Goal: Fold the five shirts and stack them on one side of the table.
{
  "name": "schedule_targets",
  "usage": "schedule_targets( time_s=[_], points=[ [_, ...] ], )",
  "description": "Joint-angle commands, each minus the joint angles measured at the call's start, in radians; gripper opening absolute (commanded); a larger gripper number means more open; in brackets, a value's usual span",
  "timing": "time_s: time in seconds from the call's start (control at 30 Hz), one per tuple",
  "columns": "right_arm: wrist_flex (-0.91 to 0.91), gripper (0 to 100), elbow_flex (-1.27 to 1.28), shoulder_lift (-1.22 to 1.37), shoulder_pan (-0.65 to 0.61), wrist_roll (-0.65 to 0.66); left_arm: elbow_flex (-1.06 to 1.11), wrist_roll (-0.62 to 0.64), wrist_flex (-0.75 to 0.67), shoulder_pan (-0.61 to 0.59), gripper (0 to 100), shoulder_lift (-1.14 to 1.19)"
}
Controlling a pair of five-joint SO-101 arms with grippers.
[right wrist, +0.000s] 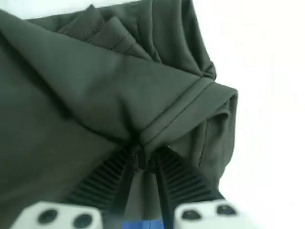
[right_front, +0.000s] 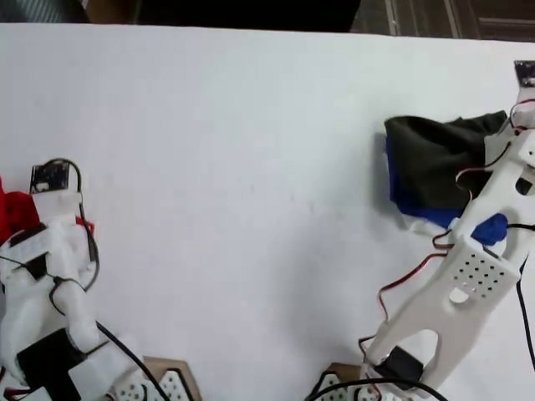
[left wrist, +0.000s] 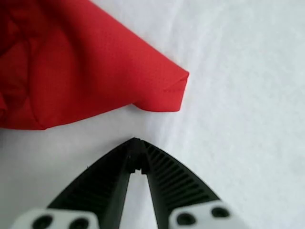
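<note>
A dark olive shirt (right_front: pixel 435 159) lies folded on top of a blue shirt (right_front: pixel 415 205) at the table's right side. My right gripper (right wrist: pixel 138 155) is shut on a fold of the dark shirt (right wrist: pixel 95 95) near a hemmed sleeve, and a strip of blue (right wrist: pixel 140 224) shows beneath it. A red shirt (right_front: pixel 17 213) lies at the table's left edge, partly hidden under the left arm. My left gripper (left wrist: pixel 137 143) is shut and empty, just short of a corner of the red shirt (left wrist: pixel 95 67) and not touching it.
The white table (right_front: pixel 251 167) stretches wide and bare between the two arms. The right arm (right_front: pixel 468 276) slants over the stack's near right part. Both arm bases (right_front: pixel 167 380) sit at the front edge, and red and black cables hang off the arms.
</note>
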Motion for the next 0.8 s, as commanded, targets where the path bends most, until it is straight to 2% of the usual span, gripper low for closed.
schedule_targets(
  time_s=[0.0, 0.23, 0.43, 0.77],
  points=[
    [0.030, 2.1, -0.100, -0.012, 0.002, -0.008, -0.008, 0.012, -0.017, 0.000, 3, -0.002],
    [0.064, 2.4, -0.117, -0.008, -0.001, -0.006, -0.008, 0.012, -0.017, 0.000, 3, -0.002],
    [0.062, 14.3, -0.117, -0.008, -0.002, 0.000, -0.008, 0.012, -0.017, 0.000, 3, -0.002],
    [0.056, 5.5, -0.120, -0.008, -0.041, 0.000, -0.008, 0.012, -0.017, 0.000, 3, -0.002]
  ],
)
